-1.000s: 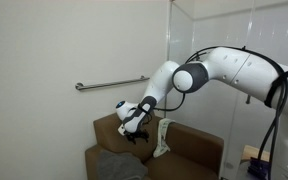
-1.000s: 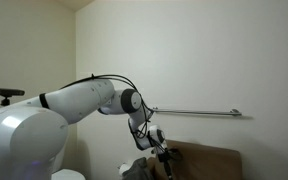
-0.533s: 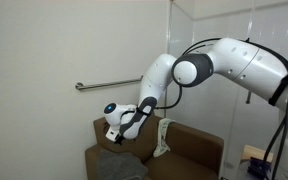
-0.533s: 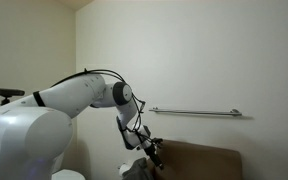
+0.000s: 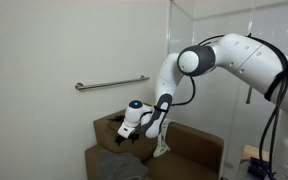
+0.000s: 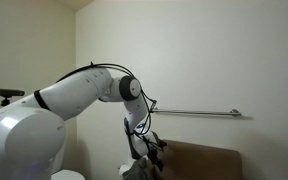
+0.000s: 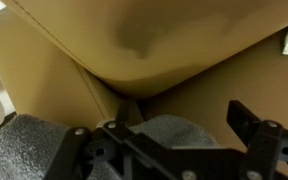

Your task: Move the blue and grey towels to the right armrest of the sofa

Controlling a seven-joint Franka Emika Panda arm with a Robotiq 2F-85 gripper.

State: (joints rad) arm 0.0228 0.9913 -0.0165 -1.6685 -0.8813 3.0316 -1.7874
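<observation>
On the brown sofa, low in an exterior view, the grey towel is seen lying crumpled: dark charcoal, soft, with a coarse looped pile shown close up in the wrist view. The blue towel cannot be made out with certainty. Just above the grey towel the hand is held with its jaws spread wide and nothing gripped between them. A narrow cream cloth is draped upright on the sofa just beside the arm, and a grab bar is fixed to the wall behind.
</observation>
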